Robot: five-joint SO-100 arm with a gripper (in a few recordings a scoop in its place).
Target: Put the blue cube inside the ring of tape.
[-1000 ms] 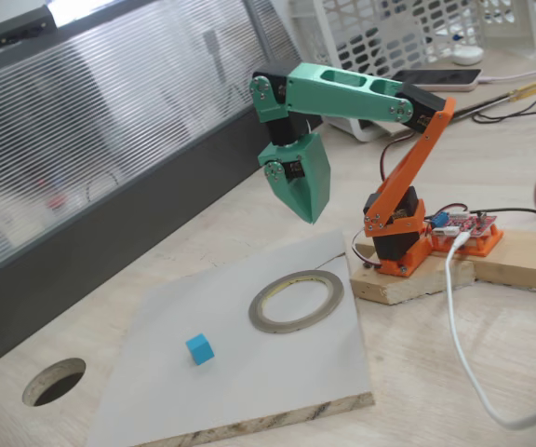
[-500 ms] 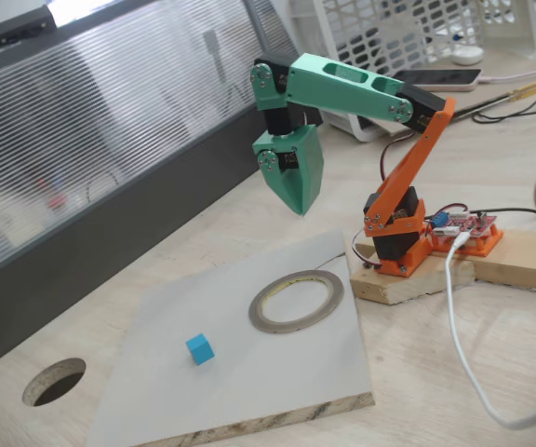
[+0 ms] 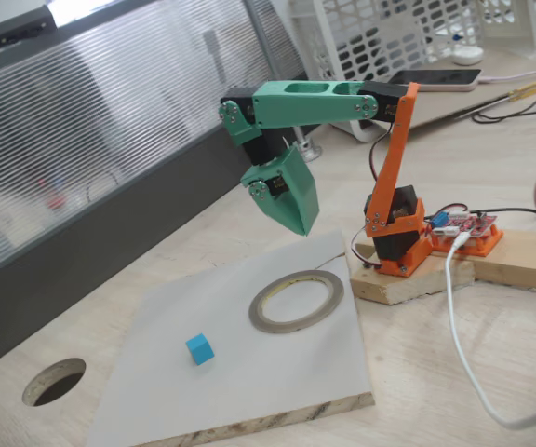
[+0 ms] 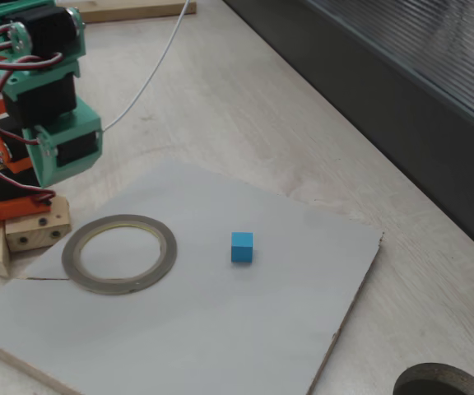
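Observation:
The blue cube [image 3: 199,349] [image 4: 242,247] lies alone on the white board [image 3: 249,396] [image 4: 220,329]. The ring of tape [image 3: 291,328] [image 4: 122,285] lies flat on the same board, a few cube widths from the cube, and its hollow middle is bare. In a fixed view my green gripper [image 3: 302,229] hangs in the air above the board's far edge, beyond the ring, pointing down. Its jaws are together and hold nothing. In another fixed view the gripper's green body [image 4: 60,148] hovers above and behind the ring.
A dark round hole [image 3: 54,382] [image 4: 439,383] is cut through the wooden tabletop beside the board. My orange base stands on a wooden block [image 3: 408,284], with a white cable [image 3: 454,317] trailing over the table. A dark ribbed panel [image 3: 110,223] runs along the table's far side.
The arm has swung to the left in the fixed view, carrying the shut gripper left and slightly outward over the board's far edge. Cube and tape ring have not moved.

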